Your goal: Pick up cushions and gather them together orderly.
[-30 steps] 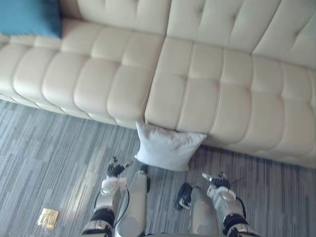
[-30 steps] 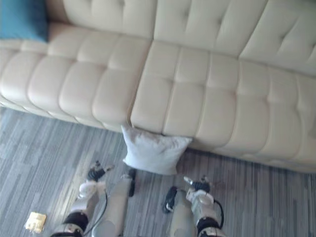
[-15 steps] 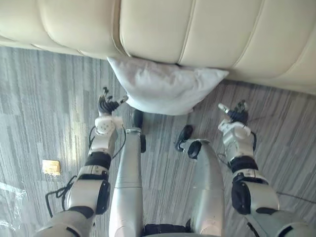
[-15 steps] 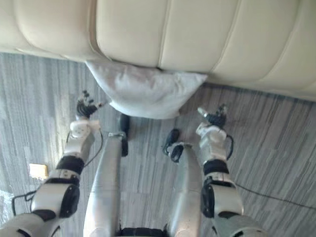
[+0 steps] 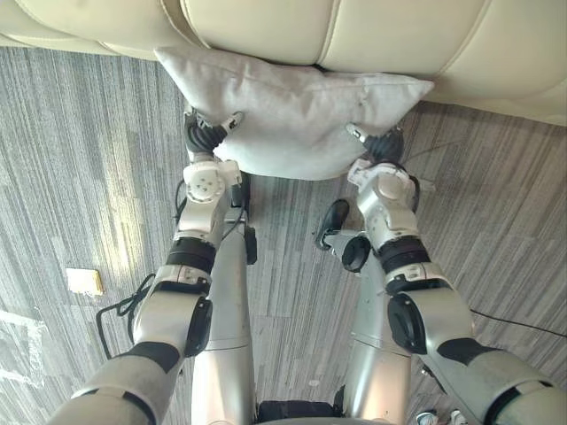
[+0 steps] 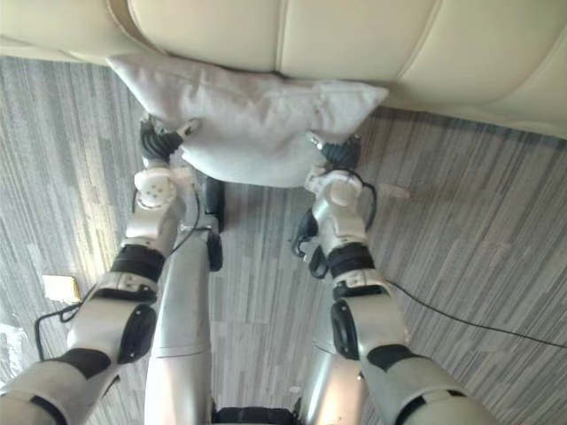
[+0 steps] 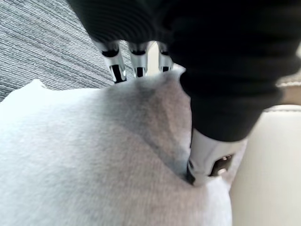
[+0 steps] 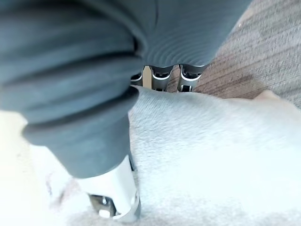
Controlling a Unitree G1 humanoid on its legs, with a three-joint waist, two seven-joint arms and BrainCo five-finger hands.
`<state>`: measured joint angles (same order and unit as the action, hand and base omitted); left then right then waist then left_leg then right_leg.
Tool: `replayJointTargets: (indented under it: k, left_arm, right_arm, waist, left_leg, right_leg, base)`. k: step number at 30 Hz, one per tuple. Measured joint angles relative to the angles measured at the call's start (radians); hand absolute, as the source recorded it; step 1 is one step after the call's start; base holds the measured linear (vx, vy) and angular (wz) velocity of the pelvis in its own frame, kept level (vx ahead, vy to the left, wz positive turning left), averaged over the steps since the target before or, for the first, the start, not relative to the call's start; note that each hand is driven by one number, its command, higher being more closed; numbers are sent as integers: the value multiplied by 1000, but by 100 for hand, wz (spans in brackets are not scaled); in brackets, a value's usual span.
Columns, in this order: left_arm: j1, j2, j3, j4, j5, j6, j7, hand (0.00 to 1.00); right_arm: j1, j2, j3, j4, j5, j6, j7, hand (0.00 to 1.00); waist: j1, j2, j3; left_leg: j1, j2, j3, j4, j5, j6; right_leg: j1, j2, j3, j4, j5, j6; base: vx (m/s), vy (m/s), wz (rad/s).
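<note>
A small pale yellow flat scrap (image 5: 84, 281) lies far to the left on the grey striped carpet floor (image 5: 80, 159), well apart from the work. Right of it, the left robot hand (image 5: 205, 137) sits at the left end of the pale grey square fabric cushion (image 5: 292, 119). In its wrist view the fingers (image 7: 116, 70) run down behind the cushion's edge while the thumb presses into the cloth on the near face, so this robot hand is starting to close around that end.

The cushion lies on the floor with its far edge touching the front of the cream tufted leather sofa (image 5: 399, 35). Its long axis runs left to right, straight across between the two robot hands.

At the right end, the right robot hand (image 5: 379, 146) mirrors the left: its fingers (image 8: 162, 75) pass behind the edge and the thumb bears on the near face, only starting to close on the cloth.

Both robot hands are at the cushion, one per end and about level. The lift looks likely to need both rising together, or the cushion may sag or twist.
</note>
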<state>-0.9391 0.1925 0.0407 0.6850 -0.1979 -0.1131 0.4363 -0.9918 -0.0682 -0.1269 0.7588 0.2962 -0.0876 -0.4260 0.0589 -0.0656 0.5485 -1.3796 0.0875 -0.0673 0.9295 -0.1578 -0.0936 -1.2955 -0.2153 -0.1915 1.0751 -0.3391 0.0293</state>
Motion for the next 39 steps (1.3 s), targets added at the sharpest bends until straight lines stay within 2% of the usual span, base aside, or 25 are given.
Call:
replayJointTargets:
  k: [4, 8, 13, 16, 17, 22, 23, 24, 28, 32, 36, 39]
  left_arm:
    - [-7, 6, -2, -37, -2, 4, 28, 100]
    - [-9, 8, -11, -89, -2, 3, 41, 100]
    - [16, 5, -30, -151, -8, -4, 41, 100]
    - [87, -22, -43, -237, -20, -16, 41, 100]
    - [131, -28, -60, -278, -20, -34, 43, 100]
    - [315, -76, -135, -434, -20, -51, 46, 100]
    - [379, -96, -161, -479, -19, -58, 48, 100]
    - [447, -114, -181, -518, -18, -68, 47, 100]
    - [649, -144, -199, -643, -17, -78, 42, 100]
    - [881, -149, -209, -746, -20, -98, 4, 100]
    - [1027, -146, -224, -782, -20, -114, -22, 100]
    - [1094, -143, -247, -783, -20, -116, -45, 100]
  right_arm:
    - [0, -20, 24, -4, 2, 0, -9, 100]
    - [33, -25, 62, -90, 30, -2, -12, 100]
    - [96, -18, 99, -187, 58, -23, -11, 100]
    - [180, -10, 111, -275, 59, -42, -11, 100]
    - [229, -10, 129, -332, 59, -55, -11, 100]
    - [451, 8, 141, -550, 47, -93, -12, 100]
    - [520, 15, 148, -603, 30, -106, -12, 100]
    - [595, 21, 161, -650, 14, -115, -12, 100]
    - [786, 27, 224, -789, -44, -119, 1, 100]
    - [1009, 24, 293, -881, -128, -117, 66, 100]
    - [1136, 24, 319, -900, -178, -116, 110, 100]
    - [1186, 22, 319, -899, -192, -116, 119, 100]
  waist:
    - [-2, 0, 0]
    - [-3, 0, 0]
    - [-7, 0, -2]
    - [-6, 0, -3]
    - [-7, -1, -4]
    - [-6, 0, -23]
    - [-6, 1, -48]
    - [-5, 0, -101]
    - [0, 2, -166]
    - [3, 3, -274]
    - [5, 11, -374]
    - [1, 28, -406]
  left_leg:
    - [-7, -2, -8, -5, 11, -7]
    - [6, -4, -8, -20, 28, -13]
    - [108, 8, -4, -89, 59, -21]
    - [229, 15, 1, -172, 86, -29]
    - [289, 22, 5, -211, 92, -32]
    - [540, 25, 31, -356, 105, -24]
    - [593, 25, 33, -383, 106, -25]
    - [618, 25, 35, -411, 108, -29]
    - [784, 22, 55, -487, 109, -29]
    - [967, 20, 61, -617, 109, -30]
    - [1092, 17, 62, -735, 127, -33]
    - [1153, 15, 48, -774, 130, -34]
  right_leg:
    - [-5, 0, -8, 3, 0, 0]
    - [0, 0, -7, 1, 2, -4]
    - [91, 14, -15, -58, 26, -39]
    - [197, 29, -18, -129, 51, -44]
    - [255, 38, -24, -168, 58, -48]
    - [492, 51, -33, -298, 74, -50]
    - [548, 54, -37, -330, 76, -49]
    - [574, 57, -40, -360, 78, -45]
    - [742, 58, -52, -443, 74, -33]
    - [923, 65, -76, -558, 70, -19]
    - [1038, 80, -84, -657, 79, -6]
    - [1118, 89, -100, -718, 86, 1]
  base:
    - [-33, 11, 5]
    - [-43, 11, 4]
    - [-49, -2, -2]
    - [-31, -25, -6]
    - [-6, -11, -11]
    - [38, -15, -1]
    - [126, -12, 2]
    - [130, -4, 3]
    - [198, -20, 3]
    - [186, -31, 11]
    - [168, -15, 4]
    - [143, 2, 12]
